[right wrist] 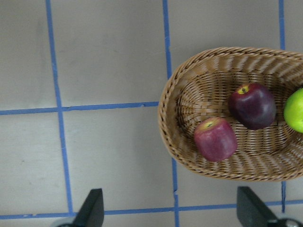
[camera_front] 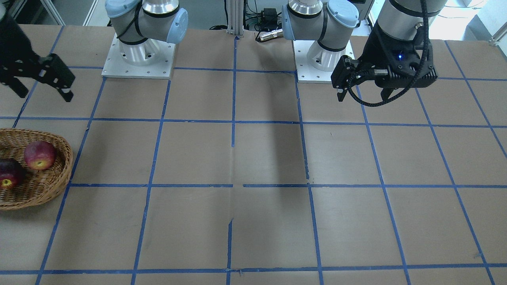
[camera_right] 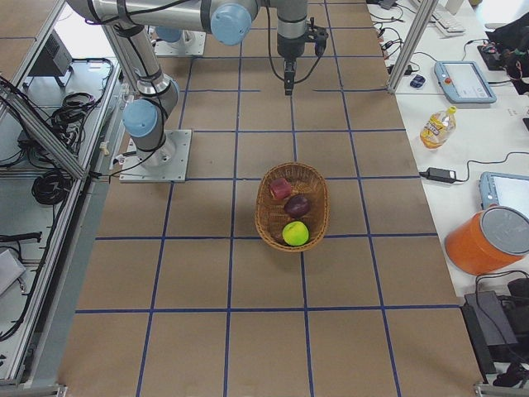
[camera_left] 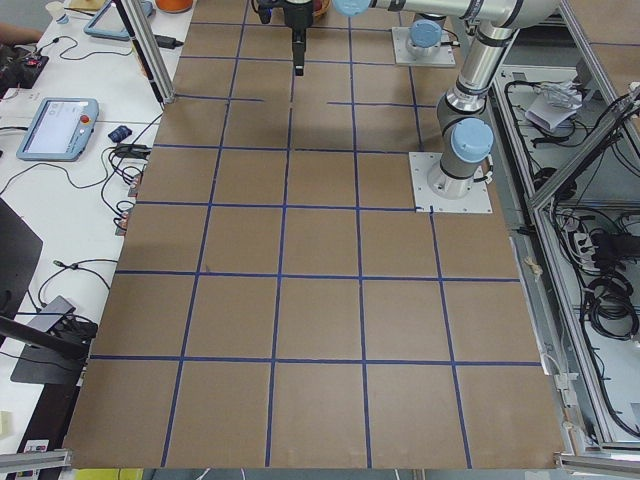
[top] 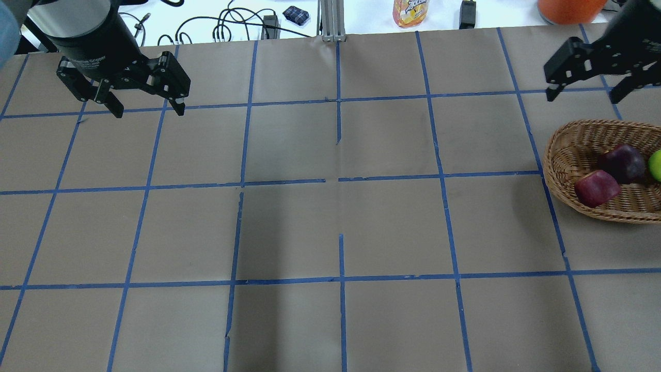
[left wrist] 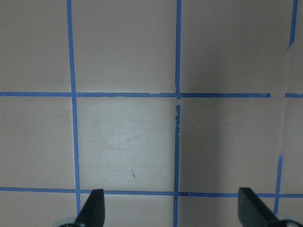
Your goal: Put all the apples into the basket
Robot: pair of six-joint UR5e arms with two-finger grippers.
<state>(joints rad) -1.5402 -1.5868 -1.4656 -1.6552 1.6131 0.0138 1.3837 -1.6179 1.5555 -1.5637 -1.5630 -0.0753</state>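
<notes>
The wicker basket (top: 563, 160) stands at the table's right end and holds all three apples. The red apple (top: 596, 188), the dark maroon apple (top: 622, 163) and the green apple (top: 656, 165) lie side by side in it. The right wrist view shows the basket (right wrist: 165, 118) with the red apple (right wrist: 215, 139), maroon apple (right wrist: 252, 105) and green apple (right wrist: 294, 110). My right gripper (top: 581, 95) hangs open and empty above the table beside the basket's left side. My left gripper (top: 147, 108) is open and empty over bare table at the far left (left wrist: 173, 210).
The two arm bases (camera_front: 138, 55) (camera_front: 321, 59) stand on the robot's side of the table. Beyond the far edge are a drink bottle (top: 410, 10), an orange container (top: 568, 8) and cables. Blue tape lines grid the brown table top.
</notes>
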